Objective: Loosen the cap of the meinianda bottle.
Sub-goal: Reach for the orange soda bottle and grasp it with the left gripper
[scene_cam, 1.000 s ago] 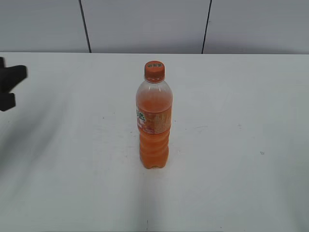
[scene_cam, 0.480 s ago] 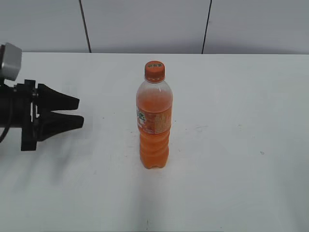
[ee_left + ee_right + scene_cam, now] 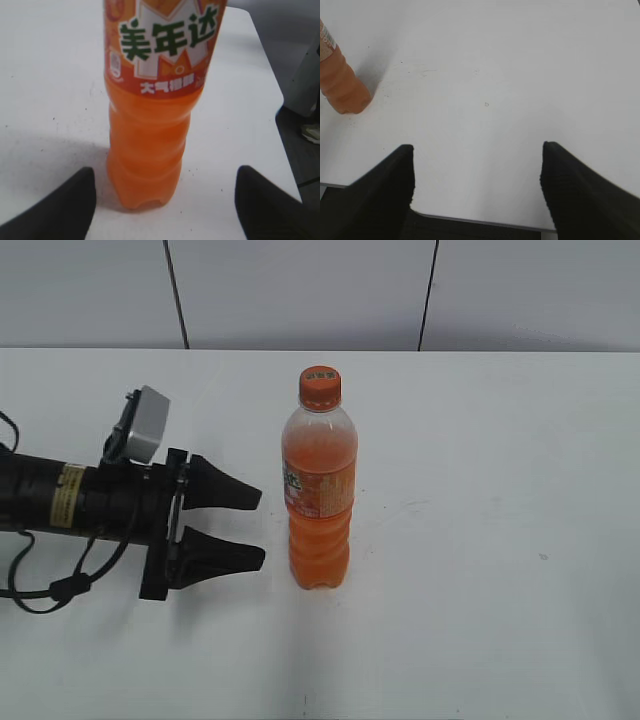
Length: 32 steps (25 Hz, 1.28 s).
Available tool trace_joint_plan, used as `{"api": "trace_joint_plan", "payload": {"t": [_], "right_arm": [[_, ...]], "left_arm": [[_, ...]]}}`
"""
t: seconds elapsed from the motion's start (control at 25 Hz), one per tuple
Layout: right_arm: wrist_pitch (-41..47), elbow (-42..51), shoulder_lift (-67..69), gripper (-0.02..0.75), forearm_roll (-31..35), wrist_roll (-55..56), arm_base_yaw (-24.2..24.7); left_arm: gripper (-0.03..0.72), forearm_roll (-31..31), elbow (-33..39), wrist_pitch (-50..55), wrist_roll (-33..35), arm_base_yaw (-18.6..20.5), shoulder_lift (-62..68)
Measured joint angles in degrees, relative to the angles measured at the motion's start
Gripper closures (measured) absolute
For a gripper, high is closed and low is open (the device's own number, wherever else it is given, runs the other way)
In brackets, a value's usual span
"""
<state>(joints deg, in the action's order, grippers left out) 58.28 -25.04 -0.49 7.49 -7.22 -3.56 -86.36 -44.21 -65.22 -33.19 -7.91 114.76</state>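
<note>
A: Status, ext. view. We see the meinianda bottle (image 3: pixel 320 485) upright near centre of frame on the white table (image 3: pixel 500 540). The cap (image 3: pixel 320 386) sits on the neck, orange, ribbed side, pale mark on top.

B: Confirmed. Left gripper (image 3: pixel 255 529) is at centre-left of frame, lying roughly horizontal, fingers pointing at the bottle's lower half. Jaws spread wide, nothing between them. Tips just beside the bottle, not touching.

A: Left wrist view agrees. We see the bottle (image 3: pixel 155 110) filling the upper centre, label band w/ white-green logo, ribbed orange body below, base on the table. Finger (image 3: pixel 60 205) at lower left, the other at lower right; bottle lines up w/ the gap but stands beyond the tips. No contact.

B: Right gripper (image 3: pixel 477 165): wrist view only, not seen in ext. view. Two black fingers (image 3: pixel 380 185) at lower left and lower right, far apart, holding nothing. Bare table between them.

A: Bottle (image 3: pixel 340 85) in that view: upper left edge of frame, lower body and base only, well apart from the right fingers. Cap not visible in either wrist view.
</note>
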Motion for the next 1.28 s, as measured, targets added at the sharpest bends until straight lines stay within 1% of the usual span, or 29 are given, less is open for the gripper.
{"api": "trace_joint_plan", "payload": {"t": [0.2, 0.56, 0.76, 0.92, 1.0, 1.16, 1.28], "right_arm": [[0.00, 0.00, 0.00, 0.150, -0.12, 0.00, 0.00], [0.00, 0.00, 0.00, 0.150, -0.17, 0.00, 0.00], [0.00, 0.00, 0.00, 0.150, -0.19, 0.00, 0.00], [0.00, 0.00, 0.00, 0.150, -0.19, 0.00, 0.00], [0.00, 0.00, 0.00, 0.150, -0.19, 0.00, 0.00], [0.00, 0.00, 0.00, 0.150, -0.26, 0.00, 0.00], [0.06, -0.60, 0.00, 0.150, -0.30, -0.05, 0.00]], "left_arm": [[0.148, 0.98, -4.03, -0.16, 0.00, -3.64, 3.09], [0.148, 2.75, -9.48, 1.31, 0.00, -9.07, 5.93], [0.148, 5.62, -10.42, 3.79, 0.00, -10.80, 6.53], [0.151, 6.58, -10.42, 4.95, 0.00, -11.18, 6.55], [0.170, 6.70, -10.42, 5.02, 0.00, -11.30, 6.55], [0.254, 6.70, -10.42, 5.07, 0.00, -11.56, 6.55], [0.292, 6.70, -10.42, 5.07, 0.00, -11.56, 6.60]]}}
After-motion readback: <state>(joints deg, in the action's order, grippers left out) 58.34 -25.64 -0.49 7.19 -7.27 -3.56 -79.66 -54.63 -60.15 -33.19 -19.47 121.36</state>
